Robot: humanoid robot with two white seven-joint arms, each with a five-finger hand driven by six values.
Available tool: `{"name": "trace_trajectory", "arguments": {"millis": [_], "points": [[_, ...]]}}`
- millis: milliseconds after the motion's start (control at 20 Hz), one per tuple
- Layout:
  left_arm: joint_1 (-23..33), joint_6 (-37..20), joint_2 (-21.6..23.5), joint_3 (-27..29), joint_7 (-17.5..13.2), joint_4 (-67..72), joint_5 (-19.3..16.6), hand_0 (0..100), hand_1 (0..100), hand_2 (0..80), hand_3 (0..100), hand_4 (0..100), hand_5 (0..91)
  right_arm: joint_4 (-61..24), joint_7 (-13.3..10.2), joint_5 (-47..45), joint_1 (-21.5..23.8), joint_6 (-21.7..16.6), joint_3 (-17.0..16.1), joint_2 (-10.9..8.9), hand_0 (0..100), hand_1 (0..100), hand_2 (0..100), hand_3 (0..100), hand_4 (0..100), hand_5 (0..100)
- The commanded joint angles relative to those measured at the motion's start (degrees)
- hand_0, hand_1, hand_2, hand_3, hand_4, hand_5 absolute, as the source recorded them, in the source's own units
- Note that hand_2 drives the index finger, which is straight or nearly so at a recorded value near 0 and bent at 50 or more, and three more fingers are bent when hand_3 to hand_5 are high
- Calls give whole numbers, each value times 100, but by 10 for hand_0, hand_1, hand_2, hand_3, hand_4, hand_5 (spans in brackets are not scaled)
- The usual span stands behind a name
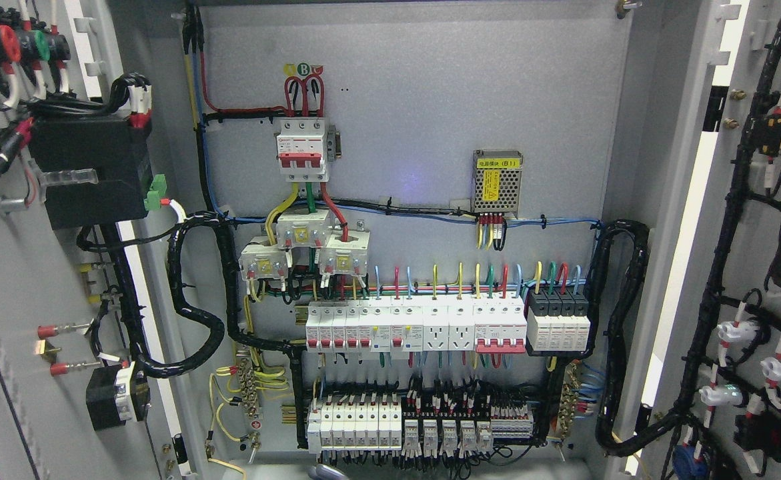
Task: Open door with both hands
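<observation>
The grey electrical cabinet stands with both doors swung wide. The left door [3, 280] fills the picture's left edge, its inner face showing with a black box and cable bundles. At the far right the right door [757, 220] also shows its inner side, with black wiring and indicator lamp backs. Between them the cabinet's back panel [430, 100] is fully exposed. Neither of my hands or arms shows. A small grey rounded shape [327, 473] sits at the bottom edge; I cannot tell what it is.
On the panel are a red-and-white main breaker [303, 148], a perforated power supply [497, 182], a row of white breakers [417, 325] and relays along the bottom [423, 423]. Thick black cable looms [193, 293] loop from both doors into the cabinet.
</observation>
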Motion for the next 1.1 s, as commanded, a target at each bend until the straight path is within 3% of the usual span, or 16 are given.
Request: {"name": "trace_trajectory", "arguments": {"millis": [0, 200, 451, 551, 701, 852, 1052], "points": [[461, -867, 326, -241, -1, -2207, -438, 0, 0, 0, 0, 31, 0, -104, -11, 236, 594, -305, -492, -549, 0, 0, 0, 0, 0, 0], [629, -1370, 564, -355, -1, -2751, -447, 0, 0, 0, 0, 30, 0, -192, -11, 236, 1183, -753, -870, -664, 0, 0, 0, 0, 0, 0], [936, -1932, 572, -355, -1, -3762, -421, 0, 0, 0, 0, 30, 0, -281, -11, 236, 1702, -1333, -1090, -971, 0, 0, 0, 0, 0, 0], [920, -2222, 581, -355, -1, -3939, -421, 0, 0, 0, 0, 30, 0, -333, 7, 227, 1930, -1369, -1265, -1112, 0, 0, 0, 0, 0, 0], [666, -2285, 581, -364, -10, -4036, -377, 0, 0, 0, 0, 30, 0, -421, 15, 227, 2159, -1378, -1511, -1157, 0, 0, 0, 0, 0, 0], [243, -2285, 590, -407, -237, -4027, -36, 0, 0, 0, 0, 30, 0, -439, 16, 227, 2282, -1430, -1784, -1270, 0, 0, 0, 0, 0, 0], [-3, -2687, 941, -776, -308, -4098, 387, 0, 0, 0, 0, 30, 0, -439, 24, 227, 2555, -2009, -2021, -1604, 0, 0, 0, 0, 0, 0]]}}
